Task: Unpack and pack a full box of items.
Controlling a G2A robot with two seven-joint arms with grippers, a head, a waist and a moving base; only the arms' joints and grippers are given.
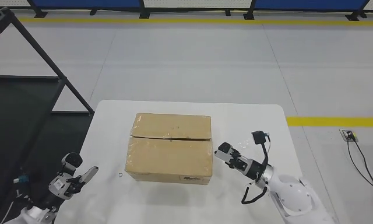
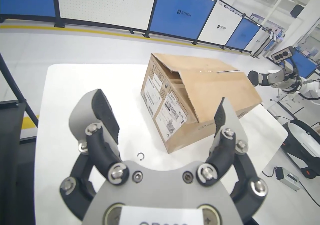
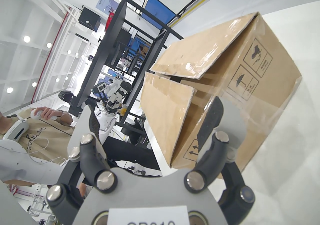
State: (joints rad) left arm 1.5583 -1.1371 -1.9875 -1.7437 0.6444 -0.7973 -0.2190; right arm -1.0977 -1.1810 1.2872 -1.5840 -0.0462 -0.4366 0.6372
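The white table (image 1: 245, 116) carried the cardboard box (image 1: 170, 147) at its centre. The right gripper (image 1: 225, 154), fingers released, stood just beside the box at 3 o'clock. The left gripper (image 1: 82, 169), fingers released, stood at 8 o'clock, well apart.

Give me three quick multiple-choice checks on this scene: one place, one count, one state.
1. Where does the small ring lie relative to the box?
A. On top of it.
B. On the table beside its corner.
C. On the floor.

2. How many boxes stand on the table?
A. One.
B. Two.
C. Three.

3. How are the top flaps?
A. Spread wide open.
B. Torn off.
C. Folded down over the top.

Answers:
1 B, the ring rests on bare table just off one of the box's near corners.
2 A, the top view shows a single carton.
3 C, both flaps lie folded over, slightly ajar at the ends.
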